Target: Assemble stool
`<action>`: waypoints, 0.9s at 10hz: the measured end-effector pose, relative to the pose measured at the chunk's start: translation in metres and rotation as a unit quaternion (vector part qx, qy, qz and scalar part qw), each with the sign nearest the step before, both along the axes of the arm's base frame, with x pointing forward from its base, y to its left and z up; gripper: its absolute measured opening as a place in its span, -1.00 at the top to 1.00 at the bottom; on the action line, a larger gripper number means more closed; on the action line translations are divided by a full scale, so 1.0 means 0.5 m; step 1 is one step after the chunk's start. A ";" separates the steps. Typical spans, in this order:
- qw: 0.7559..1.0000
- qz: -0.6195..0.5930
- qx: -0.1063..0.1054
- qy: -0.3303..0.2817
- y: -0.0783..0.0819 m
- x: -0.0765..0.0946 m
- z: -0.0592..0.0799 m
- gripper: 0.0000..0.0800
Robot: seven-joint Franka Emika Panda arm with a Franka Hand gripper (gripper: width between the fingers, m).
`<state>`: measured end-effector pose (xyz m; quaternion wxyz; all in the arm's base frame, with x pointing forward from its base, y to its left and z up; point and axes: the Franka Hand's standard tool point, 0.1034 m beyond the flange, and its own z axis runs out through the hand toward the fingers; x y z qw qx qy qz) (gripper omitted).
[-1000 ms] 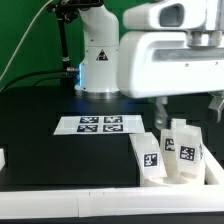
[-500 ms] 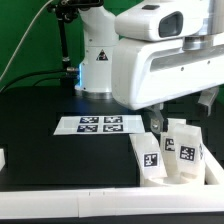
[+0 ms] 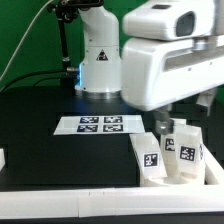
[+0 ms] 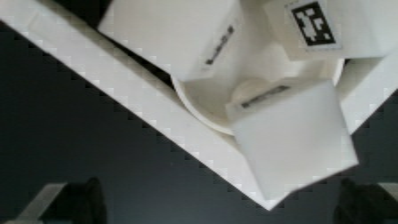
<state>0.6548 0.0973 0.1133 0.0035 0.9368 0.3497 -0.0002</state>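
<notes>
Several white block legs with black-and-white tags stand bunched at the exterior view's right, inside a low white wall. In the wrist view the legs lean around a curved piece of the round seat. The seat shows beneath the legs in the exterior view. My gripper hangs just above the legs. It is open and empty, and its dark fingers stand wide apart over bare black table, touching nothing.
The marker board lies flat on the black table left of the legs. The arm's base stands at the back. A small white piece sits at the left edge. The wall runs diagonally in the wrist view.
The arm's hand has turned a little over the legs. The legs and the marker board have not moved.
</notes>
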 end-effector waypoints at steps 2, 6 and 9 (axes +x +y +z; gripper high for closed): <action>1.000 0.018 -0.005 -0.015 0.017 -0.009 -0.018 -0.62; 1.000 0.013 -0.005 -0.014 0.008 -0.007 -0.018 -0.62; 0.999 0.003 -0.009 0.030 0.000 -0.041 -0.039 -0.62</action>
